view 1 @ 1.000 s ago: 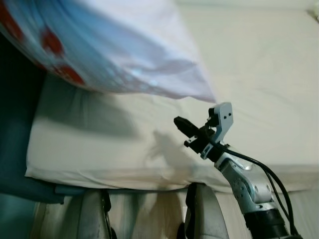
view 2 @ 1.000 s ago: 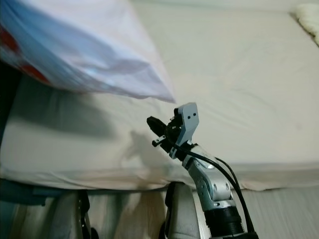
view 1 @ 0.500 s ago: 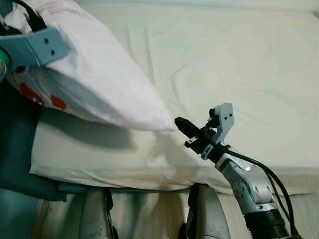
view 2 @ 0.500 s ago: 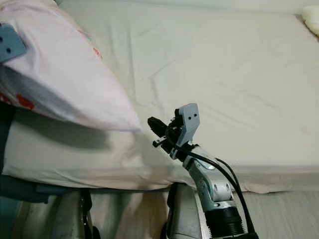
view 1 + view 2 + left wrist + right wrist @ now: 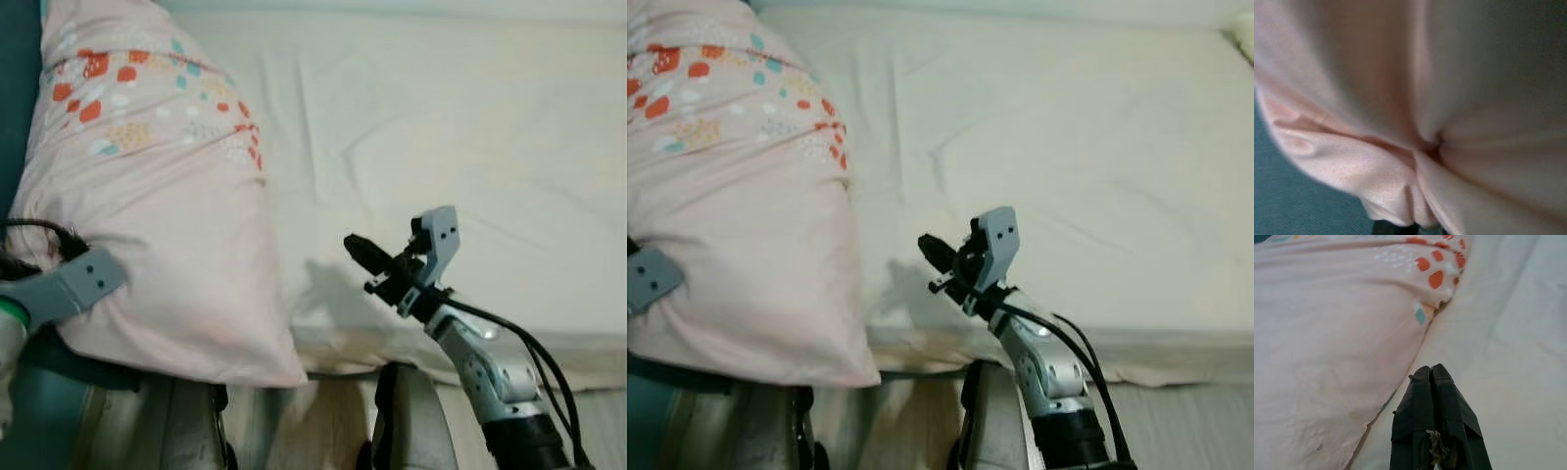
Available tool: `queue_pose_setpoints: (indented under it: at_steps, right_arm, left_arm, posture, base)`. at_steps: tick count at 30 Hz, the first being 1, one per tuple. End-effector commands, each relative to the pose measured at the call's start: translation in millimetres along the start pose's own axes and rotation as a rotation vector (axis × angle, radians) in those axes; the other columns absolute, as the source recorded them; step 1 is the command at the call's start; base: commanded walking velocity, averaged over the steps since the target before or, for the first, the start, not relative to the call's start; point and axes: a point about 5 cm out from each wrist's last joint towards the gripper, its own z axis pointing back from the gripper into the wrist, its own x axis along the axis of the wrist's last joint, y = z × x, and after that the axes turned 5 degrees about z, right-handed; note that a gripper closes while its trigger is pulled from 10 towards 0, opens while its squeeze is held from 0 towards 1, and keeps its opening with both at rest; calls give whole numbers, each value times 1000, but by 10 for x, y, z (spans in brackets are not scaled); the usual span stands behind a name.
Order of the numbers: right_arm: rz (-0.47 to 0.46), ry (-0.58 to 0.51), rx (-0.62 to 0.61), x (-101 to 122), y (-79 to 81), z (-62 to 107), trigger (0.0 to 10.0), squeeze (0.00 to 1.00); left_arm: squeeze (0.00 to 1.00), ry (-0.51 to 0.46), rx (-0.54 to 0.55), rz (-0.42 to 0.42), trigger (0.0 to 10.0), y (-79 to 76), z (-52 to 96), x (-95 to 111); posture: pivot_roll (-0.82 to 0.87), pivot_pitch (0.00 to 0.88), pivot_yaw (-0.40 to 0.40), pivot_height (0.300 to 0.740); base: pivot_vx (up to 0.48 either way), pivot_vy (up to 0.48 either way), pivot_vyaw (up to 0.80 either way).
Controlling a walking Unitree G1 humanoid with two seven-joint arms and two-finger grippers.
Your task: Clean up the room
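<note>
Pale pink cloth pillow (image 5: 167,215) with orange and teal printed spots: soft, matt weave, gathered into smooth folds at the pinched corner (image 5: 1420,147). Cream fabric bed sheet (image 5: 470,127): matt, lightly creased. Right gripper (image 5: 1436,377) with black fingers pressed together: dull, slightly rubbery-looking plastic, a bit of fluff stuck near the base. Silver right arm (image 5: 490,367): smooth metal with a mild sheen, black glossy cables alongside. Grey-blue left wrist bracket (image 5: 69,289): matt plastic.

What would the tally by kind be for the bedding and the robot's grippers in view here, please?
Pillows: 2, pink pillow with orange and teal spots, cream pillow at the bed's far right corner
Sheeted mattresses: 1, cream mattress
Grippers: 2, left gripper at the pillow, right gripper over the mattress
Total: 5
</note>
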Motion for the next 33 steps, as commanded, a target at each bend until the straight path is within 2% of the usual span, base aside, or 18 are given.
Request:
queue_pose_setpoints:
  at_steps: [1, 2, 4, 5, 9, 10, 13, 14, 21, 23, 24, 26, 27, 28, 30, 31, 32, 33]
  right_arm:
    - [-7, 13, 1, -31, 5, 42, 10000, 0]
    - [-7, 13, 1, -31, 5, 42, 10000, 0]
    - [-5, 12, 1, -25, 8, 42, 10000, 0]
    - [-6, 10, 2, -24, 16, 41, 10000, 0]
    - [-7, 12, 6, -26, 29, 45, 10000, 0]
    - [-8, 15, 9, -31, 33, 49, 10000, 0]
    - [-11, 21, 18, -36, 35, 53, 10000, 0]
    - [-10, 25, 24, -37, 35, 40, 10000, 0]
    - [-3, 22, 29, -7, 13, 25, 10000, 0]
    - [-3, 23, 30, -2, -2, 22, 10000, 0]
    - [-3, 23, 30, -2, -2, 22, 10000, 0]
    - [-7, 28, 42, -20, 21, 4, 10000, 0]
    - [-7, 28, 42, -20, 21, 4, 10000, 0]
    - [-10, 30, 54, -23, 41, -8, 10000, 0]
    - [-13, 31, 72, -22, 69, -33, 10000, 0]
    - [-12, 31, 77, -17, 70, -41, 10000, 0]
    - [-10, 30, 78, -7, 60, -49, 10000, 0]
    - [-10, 30, 78, -7, 60, -49, 10000, 0]
  left_arm:
    - [1000, -63, 145, 24, 10000, 159, -26, 120]
    - [1000, -63, 145, 24, 10000, 159, -26, 120]
    - [1000, -54, 309, 77, 10000, 319, 23, 150]
    - [1000, 9, 420, 206, 10000, 407, 109, 100]
    - [1000, 98, 503, 341, 10000, 426, 285, 11]
    - [0, 116, 512, 370, 10000, 398, 386, 11]
    - [0, 171, 548, 391, 10000, 331, 576, -32]
    - [0, 291, 566, 442, 10000, 217, 633, -178]
    - [0, 398, 574, 537, 10000, 149, 672, -237]
    - [0, 539, 530, 619, 10000, -28, 841, -347]
    - [0, 539, 530, 619, 10000, -28, 841, -347]
    - [0, 654, 483, 656, 10000, -213, 1051, -486]
    - [0, 654, 483, 656, 10000, -213, 1051, -486]
    - [0, 684, 426, 739, 10000, -304, 1133, -513]
    - [0, 586, 381, 825, 10000, -318, 1190, -488]
    - [0, 458, 372, 732, 10000, -236, 1183, -422]
    - [1000, 357, 375, 630, 10000, -159, 1174, -360]
    - [1000, 357, 375, 630, 10000, -159, 1174, -360]
  posture:
    - [147, 222, -19, 536]
    - [147, 222, -19, 536]
    - [146, 220, -17, 536]
    - [144, 221, -18, 536]
    - [146, 228, -24, 536]
    - [147, 233, -30, 536]
    - [150, 237, -36, 536]
    - [150, 237, -36, 536]
    - [154, 233, -49, 536]
    - [167, 241, -58, 536]
    - [167, 241, -58, 536]
    - [172, 244, -65, 536]
    - [172, 244, -65, 536]
    - [178, 248, -72, 536]
    - [178, 248, -72, 536]
    - [183, 251, -80, 536]
    - [183, 251, -80, 536]
    - [183, 251, -80, 536]
  base:
    - [0, 0, 0]
    - [0, 0, 0]
    - [0, 0, 0]
    - [0, 0, 0]
    - [0, 0, 0]
    - [0, 0, 0]
    - [0, 0, 0]
    - [0, 0, 0]
    - [0, 0, 0]
    - [0, 0, 0]
    - [0, 0, 0]
    - [0, 0, 0]
    - [0, 0, 0]
    - [0, 0, 0]
    - [0, 0, 0]
    - [0, 0, 0]
    - [0, 0, 0]
    - [0, 0, 0]
